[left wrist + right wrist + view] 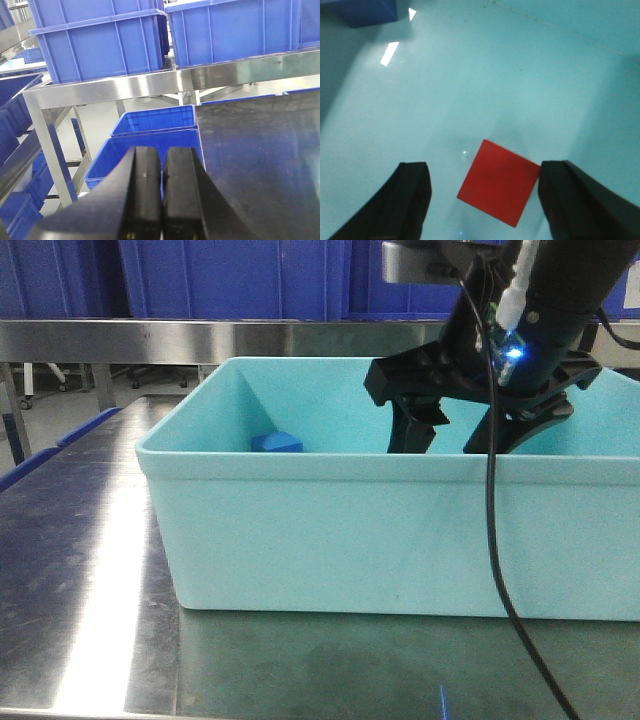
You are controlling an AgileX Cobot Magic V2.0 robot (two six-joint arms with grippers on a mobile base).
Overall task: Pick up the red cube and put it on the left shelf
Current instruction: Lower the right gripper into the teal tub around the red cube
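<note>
**A:** Where is the red cube [498, 189]?

**B:** It lies flat on the floor of the turquoise tub [330, 530], between the right fingers [410, 200]. They are spread wide and hold nothing. The cube sits nearer the finger on the right of the wrist view, with one corner almost at it, and there is a clear gap on the other side.

**A:** So should they just close?

**B:** I wouldn't yet. The cube is turned on the tub floor, so its corners face the fingers rather than its flat sides. Closing now would likely spin it or squeeze it out. I'd turn the wrist until the pads face two opposite sides, centre the cube in the gap, and go low enough to catch its middle.

**A:** Is anything in the way?

**B:** The blue cube [362, 11] is well apart, toward the far corner. The tub wall is the thing to mind, so lift straight up before moving sideways.

**A:** And the other arm?

**B:** The left fingers [145, 190] are pressed together with nothing between them, out over the edge of the table [260, 150]. They face the left shelf [130, 87], whose steel rail carries blue crates [100, 45]. That is where the cube goes once it is held.
</note>
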